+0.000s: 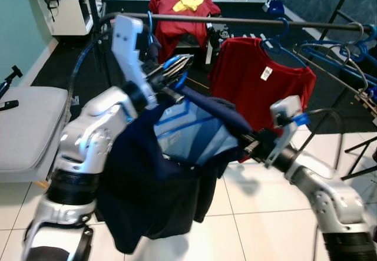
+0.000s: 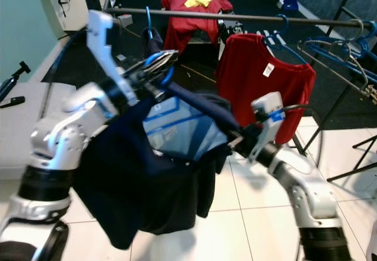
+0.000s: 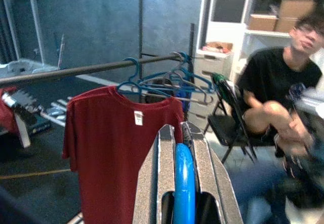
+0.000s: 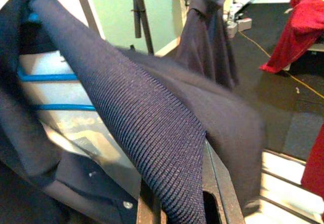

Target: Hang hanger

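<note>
A dark navy shirt (image 1: pixel 153 196) hangs on a blue hanger (image 3: pixel 185 183) between my two arms. My left gripper (image 1: pixel 177 69) is shut on the hanger's top, just below and in front of the dark clothes rail (image 1: pixel 235 20). My right gripper (image 1: pixel 250 144) is shut on the shirt's collar, and the navy fabric (image 4: pixel 152 128) drapes over its fingers. A red shirt (image 1: pixel 262 78) hangs on the rail to the right on its own blue hanger. The navy shirt's hook is hidden between the left fingers.
Several empty blue hangers (image 1: pixel 344 52) hang at the right on the same rail as the red shirt. A grey cushioned seat (image 1: pixel 23 125) stands at the left. A red garment (image 1: pixel 182 5) is draped behind the rail. A person (image 3: pixel 273 92) sits on a folding chair beyond the rail's end.
</note>
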Robot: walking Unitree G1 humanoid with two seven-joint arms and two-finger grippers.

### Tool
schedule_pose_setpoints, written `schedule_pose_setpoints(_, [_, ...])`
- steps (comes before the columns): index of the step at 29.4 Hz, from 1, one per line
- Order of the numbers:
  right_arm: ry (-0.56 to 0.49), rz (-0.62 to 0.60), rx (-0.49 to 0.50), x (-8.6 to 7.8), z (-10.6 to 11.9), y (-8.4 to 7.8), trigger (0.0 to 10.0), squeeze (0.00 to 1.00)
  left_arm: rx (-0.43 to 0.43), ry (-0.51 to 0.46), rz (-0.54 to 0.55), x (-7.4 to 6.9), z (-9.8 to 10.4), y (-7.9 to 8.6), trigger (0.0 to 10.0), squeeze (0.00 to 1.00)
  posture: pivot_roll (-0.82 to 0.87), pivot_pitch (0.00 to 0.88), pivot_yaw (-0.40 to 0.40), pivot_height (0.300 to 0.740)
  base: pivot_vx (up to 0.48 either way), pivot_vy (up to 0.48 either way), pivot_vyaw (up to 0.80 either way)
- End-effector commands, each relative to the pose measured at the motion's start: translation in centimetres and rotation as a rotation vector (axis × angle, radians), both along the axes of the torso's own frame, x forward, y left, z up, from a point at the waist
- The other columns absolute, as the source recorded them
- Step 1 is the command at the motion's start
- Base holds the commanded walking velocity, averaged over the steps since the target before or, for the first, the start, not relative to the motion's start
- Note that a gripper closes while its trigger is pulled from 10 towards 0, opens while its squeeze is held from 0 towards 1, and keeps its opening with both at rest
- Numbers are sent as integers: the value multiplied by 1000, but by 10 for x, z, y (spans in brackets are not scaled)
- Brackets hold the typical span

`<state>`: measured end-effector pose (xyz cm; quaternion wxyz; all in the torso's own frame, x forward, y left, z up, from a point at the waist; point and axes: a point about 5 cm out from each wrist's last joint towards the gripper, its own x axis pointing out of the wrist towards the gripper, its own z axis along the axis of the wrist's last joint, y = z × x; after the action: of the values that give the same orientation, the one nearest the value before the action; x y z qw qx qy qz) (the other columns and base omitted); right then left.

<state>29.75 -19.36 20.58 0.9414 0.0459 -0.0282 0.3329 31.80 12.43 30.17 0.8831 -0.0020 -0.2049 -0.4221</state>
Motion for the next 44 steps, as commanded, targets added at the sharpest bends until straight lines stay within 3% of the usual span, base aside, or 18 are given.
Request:
schedule_pose_setpoints(1, [-10, -15, 10, -1, 5, -6, 0, 0, 29, -55, -19, -6, 5, 3, 10000, 0, -29, 97, -36, 740, 0, 0, 0])
schedule_pose_setpoints(6, [-11, -39, -3, -1, 7, -13, 0, 0, 93, -141, -253, -31, 11, 12, 10000, 0, -28, 96, -40, 740, 0, 0, 0])
schedule_pose_setpoints(8, [-11, -39, -3, -1, 7, -13, 0, 0, 93, -141, -253, -31, 11, 12, 10000, 0, -28, 96, -40, 740, 0, 0, 0])
schedule_pose_setpoints(10, [-9, -46, -4, 0, 6, -14, 0, 0, 110, -154, -485, -55, 15, 15, 10000, 0, -26, 95, -41, 740, 0, 0, 0])
schedule_pose_setpoints(17, [-1, -51, -2, 0, 5, -14, 0, 0, 144, -169, -829, -85, 13, 13, 10000, 0, -30, 93, -40, 740, 0, 0, 0])
schedule_pose_setpoints(22, [5, -50, 0, 0, 4, -14, 0, 0, 136, -173, -906, -88, 12, 12, 10000, 0, -34, 93, -41, 740, 0, 0, 0])
schedule_pose_setpoints(27, [19, -33, 4, -1, 2, -10, 0, 0, 76, -198, -775, -69, 13, 5, 10000, 0, -33, 93, -40, 740, 0, 0, 0])
schedule_pose_setpoints(28, [29, -21, 2, -1, -2, -6, 0, 0, -37, -197, -693, -58, 19, 3, 10000, 0, -33, 93, -40, 740, 0, 0, 0])
schedule_pose_setpoints(29, [29, -21, 2, -1, -2, -6, 0, 0, -37, -197, -693, -58, 19, 3, 10000, 0, -33, 93, -40, 740, 0, 0, 0])
schedule_pose_setpoints(30, [38, -10, 1, -2, -5, -2, 0, 0, -174, -180, -623, -48, 25, 2, 10000, 0, -28, 96, -39, 740, 0, 0, 0])
schedule_pose_setpoints(31, [38, -10, 1, -2, -5, -2, 0, 0, -174, -180, -623, -48, 25, 2, 10000, 0, -28, 96, -39, 740, 0, 0, 0])
schedule_pose_setpoints(32, [46, 4, 5, -2, -8, 4, 0, 0, -399, -124, -517, -33, 33, 1, 10000, 0, -28, 96, -39, 740, 0, 0, 0])
schedule_pose_setpoints(33, [46, 4, 5, -2, -8, 4, 0, 0, -399, -124, -517, -33, 33, 1, 10000, 0, -28, 96, -39, 740, 0, 0, 0])
schedule_pose_setpoints(34, [51, 14, 10, -3, -10, 9, 0, 0, -600, -31, -429, -19, 33, 0, 10000, 0, -30, 96, -38, 740, 0, 0, 0])
schedule_pose_setpoints(36, [51, 14, 10, -3, -10, 9, 0, 0, -600, -31, -429, -19, 33, 0, 10000, 0, -30, 96, -38, 740, 0, 0, 0])
schedule_pose_setpoints(38, [58, 31, 21, -3, -12, 16, 0, 0, -897, 165, -292, 4, 17, -3, 10000, 0, -34, 97, -37, 740, 0, 0, 0])
schedule_pose_setpoints(39, [58, 31, 21, -3, -12, 16, 0, 0, -897, 165, -292, 4, 17, -3, 10000, 0, -34, 97, -37, 740, 0, 0, 0])
schedule_pose_setpoints(44, [69, 33, 27, -2, -16, 18, 0, 0, -1159, 292, -212, 21, 1, 8, 10000, 0, -31, 97, -37, 740, 0, 0, 0])
